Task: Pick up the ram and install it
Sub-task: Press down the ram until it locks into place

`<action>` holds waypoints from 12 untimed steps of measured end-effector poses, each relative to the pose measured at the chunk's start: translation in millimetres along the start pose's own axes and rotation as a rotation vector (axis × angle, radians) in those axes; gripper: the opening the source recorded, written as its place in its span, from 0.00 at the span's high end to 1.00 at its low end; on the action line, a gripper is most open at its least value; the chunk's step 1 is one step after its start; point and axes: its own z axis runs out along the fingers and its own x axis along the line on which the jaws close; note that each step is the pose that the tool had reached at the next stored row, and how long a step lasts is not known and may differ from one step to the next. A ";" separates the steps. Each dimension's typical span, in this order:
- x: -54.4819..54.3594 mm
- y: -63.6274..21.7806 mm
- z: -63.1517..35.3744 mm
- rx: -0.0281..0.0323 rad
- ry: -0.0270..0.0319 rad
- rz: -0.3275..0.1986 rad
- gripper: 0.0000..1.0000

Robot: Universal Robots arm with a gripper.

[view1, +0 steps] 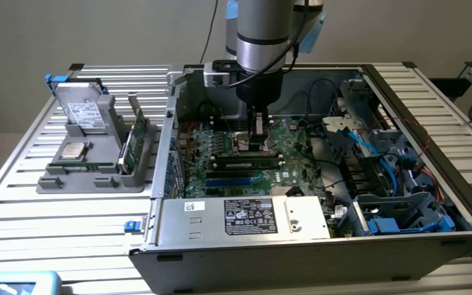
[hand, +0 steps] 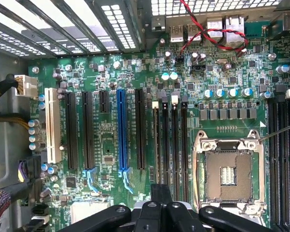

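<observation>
My gripper (view1: 258, 147) reaches down into the open computer case (view1: 310, 258) and hangs over the green motherboard (view1: 289, 138). A dark ram (view1: 248, 165) with a pale label stands lengthwise in a black slot, just in front of and below the fingertips. I cannot tell whether they touch it. In the wrist view the gripper (hand: 160, 193) is shut, with no stick visible between the black fingers. It hovers over one end of the long black memory slots (hand: 170, 145), beside the CPU socket (hand: 228, 174).
A grey holder (view1: 96, 178) on the slatted table at the exterior view's left carries drives and upright green sticks (view1: 140, 129). The power supply box (view1: 248, 216) sits at the case front. Cables (view1: 359, 141) and a drive cage (view1: 400, 212) crowd the right side.
</observation>
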 end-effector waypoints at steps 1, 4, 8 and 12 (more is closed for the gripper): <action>0.0 0.0 0.1 -0.0013 0.0003 0.015 0.89; -0.1 0.0 0.5 -0.0055 0.0011 0.064 0.89; -0.1 0.0 0.7 -0.0113 0.0018 0.130 0.89; -0.1 0.0 0.8 -0.0163 0.0019 0.187 0.89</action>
